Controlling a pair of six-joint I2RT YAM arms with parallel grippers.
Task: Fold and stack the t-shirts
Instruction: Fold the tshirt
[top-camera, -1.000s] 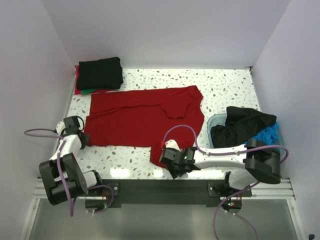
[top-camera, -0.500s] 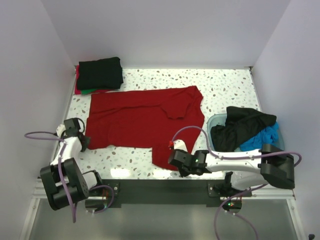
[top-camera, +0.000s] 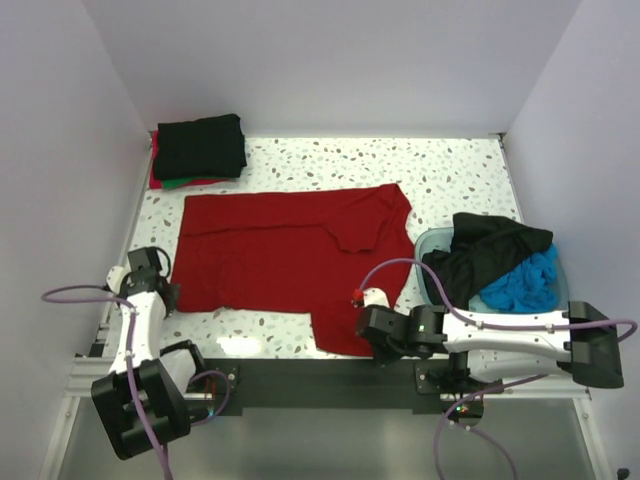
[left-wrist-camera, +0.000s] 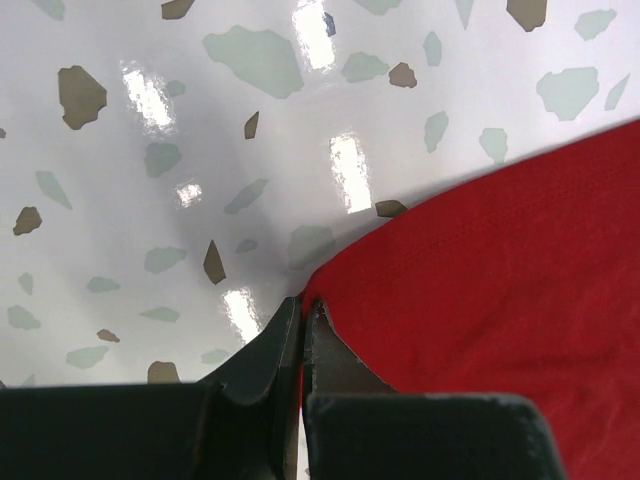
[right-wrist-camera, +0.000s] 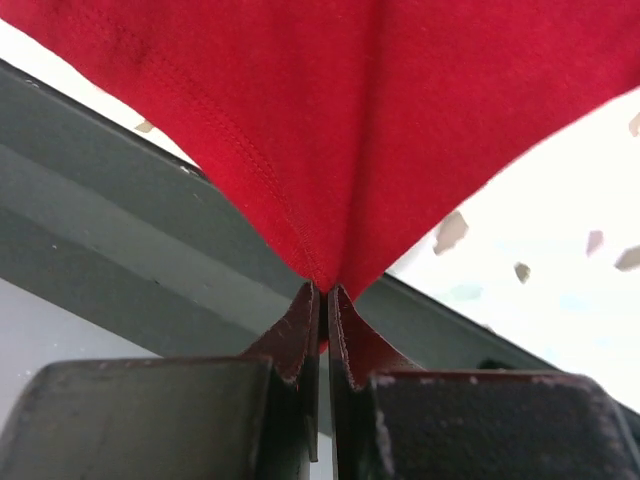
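Your two grippers are both pinching shut on the one red t-shirt (top-camera: 270, 250): the left gripper (left-wrist-camera: 303, 305) is holding its near left corner, the right gripper (right-wrist-camera: 325, 290) its near right corner. The shirt is lying spread on the table (top-camera: 460, 170). One folded stack (top-camera: 200, 147) is sitting far left, showing three colors. One black t-shirt (top-camera: 485, 245) and one blue t-shirt (top-camera: 520, 280) are lying in the basin (top-camera: 425, 243).

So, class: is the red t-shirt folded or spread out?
Spread out: the red t-shirt lies nearly flat on the table, only one sleeve flipped over.

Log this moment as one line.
left claw: shut on red t-shirt corner | right claw: shut on its near hem | shirt: spread on table | folded stack: far left
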